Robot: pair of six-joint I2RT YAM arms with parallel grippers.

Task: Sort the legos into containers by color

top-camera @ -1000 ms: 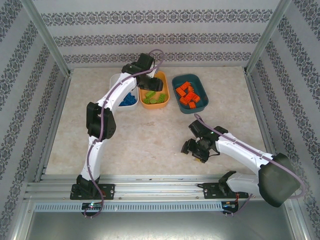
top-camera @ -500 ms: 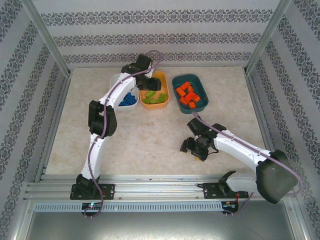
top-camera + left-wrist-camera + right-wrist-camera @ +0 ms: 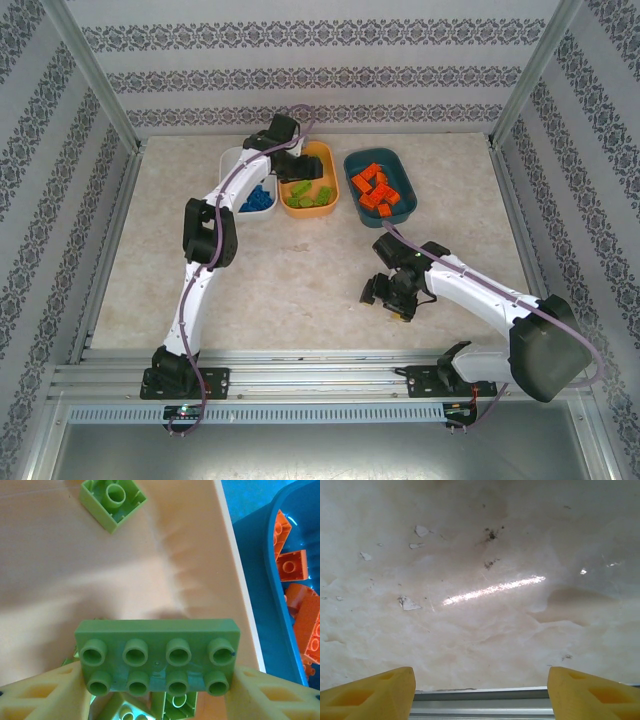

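My left gripper (image 3: pixel 289 163) hangs over the orange container (image 3: pixel 327 163), between the white one (image 3: pixel 231 160) and the teal one (image 3: pixel 407 188). In the left wrist view its yellow fingers (image 3: pixel 46 694) press on both ends of an oblong lime green lego (image 3: pixel 157 645), studs facing the camera; the gripper (image 3: pixel 157 692) is shut on it. More green legos (image 3: pixel 310 196) lie below in the orange container, one upside down (image 3: pixel 112 501). Blue legos (image 3: pixel 257 200) sit in the white container, orange legos (image 3: pixel 376 188) in the teal one (image 3: pixel 272 630). My right gripper (image 3: pixel 387 298) stands open and holds nothing.
The right wrist view looks down on bare marbled tabletop (image 3: pixel 480 605), with the metal rail (image 3: pixel 480 702) of the near edge between the open fingers (image 3: pixel 370 695). The three containers stand side by side at the back of the table.
The left arm has shifted slightly left over the orange container, still with the green lego. The right arm has hardly moved.
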